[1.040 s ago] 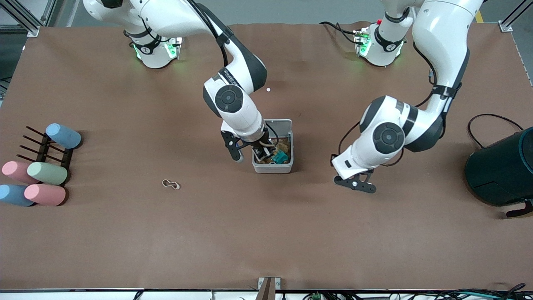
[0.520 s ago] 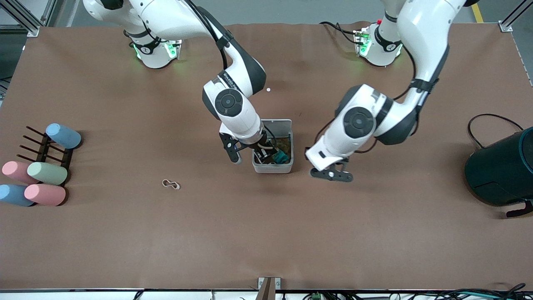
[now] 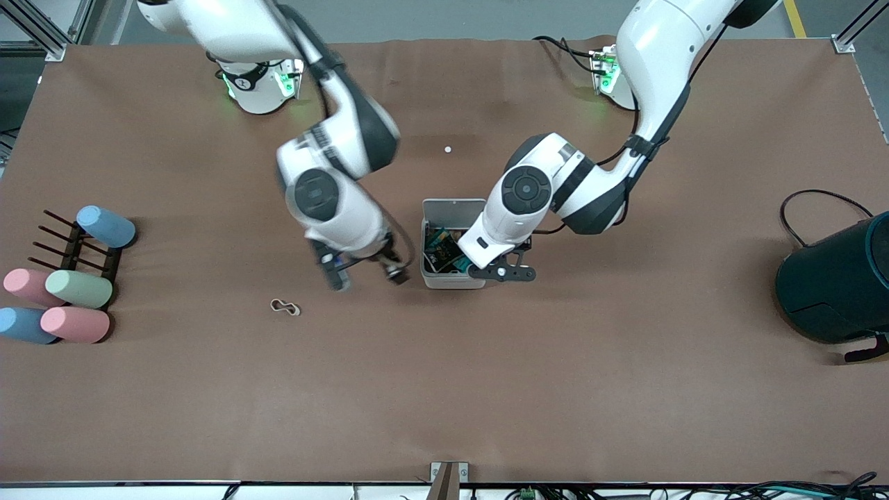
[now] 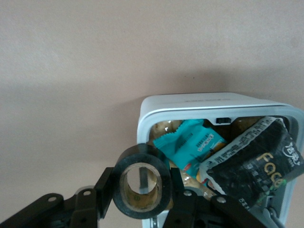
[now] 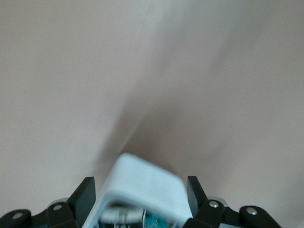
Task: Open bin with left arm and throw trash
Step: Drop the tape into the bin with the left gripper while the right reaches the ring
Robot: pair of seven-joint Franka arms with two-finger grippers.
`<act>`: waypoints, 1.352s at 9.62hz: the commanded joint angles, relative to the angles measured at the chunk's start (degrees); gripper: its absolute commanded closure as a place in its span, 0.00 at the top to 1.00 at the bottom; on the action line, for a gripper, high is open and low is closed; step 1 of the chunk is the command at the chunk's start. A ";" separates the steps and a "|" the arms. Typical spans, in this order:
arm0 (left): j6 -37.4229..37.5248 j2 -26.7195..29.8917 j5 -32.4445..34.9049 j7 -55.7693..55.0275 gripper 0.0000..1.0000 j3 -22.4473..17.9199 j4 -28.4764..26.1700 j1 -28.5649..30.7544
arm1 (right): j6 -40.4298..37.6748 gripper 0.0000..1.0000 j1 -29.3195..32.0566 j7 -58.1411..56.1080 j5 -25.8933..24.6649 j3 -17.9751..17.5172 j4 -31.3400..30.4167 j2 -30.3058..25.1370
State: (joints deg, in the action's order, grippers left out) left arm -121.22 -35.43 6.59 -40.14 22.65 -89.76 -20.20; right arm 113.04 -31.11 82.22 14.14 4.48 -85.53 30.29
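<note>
The bin [image 3: 451, 281] stands mid-table with its top open. Inside lie a black foil packet [image 3: 444, 251] and a teal packet; both show in the left wrist view, black [image 4: 256, 161] and teal [image 4: 190, 140]. My left gripper [image 3: 510, 272] is at the bin's edge on the left arm's side, shut on the dark tape roll [image 4: 142, 153]; the bin's rim [image 4: 142, 114] is just past it. My right gripper [image 3: 364, 274] is open and empty beside the bin, toward the right arm's end. The whitish rubber band [image 3: 285, 307] lies on the table past it.
Pastel cylinders [image 3: 76, 288] lie on and around a black rack at the right arm's end. A large dark teal cylinder [image 3: 837, 285] with a cable stands at the left arm's end. A small white speck [image 3: 448, 148] lies farther from the camera than the bin.
My right gripper has left the bin and moved toward the rubber band. My left gripper has moved in from the left arm's end to the bin's edge.
</note>
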 commanded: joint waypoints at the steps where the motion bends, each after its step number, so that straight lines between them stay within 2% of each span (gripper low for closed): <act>1: 0.46 -1.13 0.35 -2.74 0.03 -0.32 2.75 -2.29 | 0.16 0.86 9.79 -9.83 0.27 -1.31 -5.94 -0.85; 3: 0.46 -1.57 0.35 -3.88 0.07 -0.32 2.93 -2.56 | 0.69 0.87 15.18 -18.36 -0.08 -1.14 -8.07 0.11; 6: 0.46 -1.66 3.32 -3.98 0.32 -0.41 3.02 -2.65 | 9.36 0.91 18.11 -22.63 -0.43 -1.05 -14.47 1.95; 7: 0.46 -1.57 3.43 -4.07 0.63 -0.41 3.02 -2.74 | 10.96 0.92 17.76 -22.63 -0.43 -1.05 -14.67 4.05; 8: 0.46 -1.57 3.51 -3.89 0.99 -0.50 3.02 -2.74 | 12.54 0.92 17.67 -22.37 -0.43 -1.14 -14.67 4.77; 11: 0.46 -1.48 3.52 -4.07 1.00 -0.50 3.02 -2.83 | 18.68 0.92 18.19 -22.45 -0.52 -1.05 -14.67 7.31; 13: 0.63 -0.79 3.43 -3.89 1.00 -0.50 3.10 -2.56 | 19.85 0.89 18.63 -22.37 -0.52 -1.05 -14.58 8.37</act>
State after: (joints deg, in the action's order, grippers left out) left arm -121.21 -36.37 8.95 -43.05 22.25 -88.02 -22.36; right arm 131.78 -13.17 59.78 14.16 3.89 -99.83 38.06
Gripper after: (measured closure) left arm 0.000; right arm 0.101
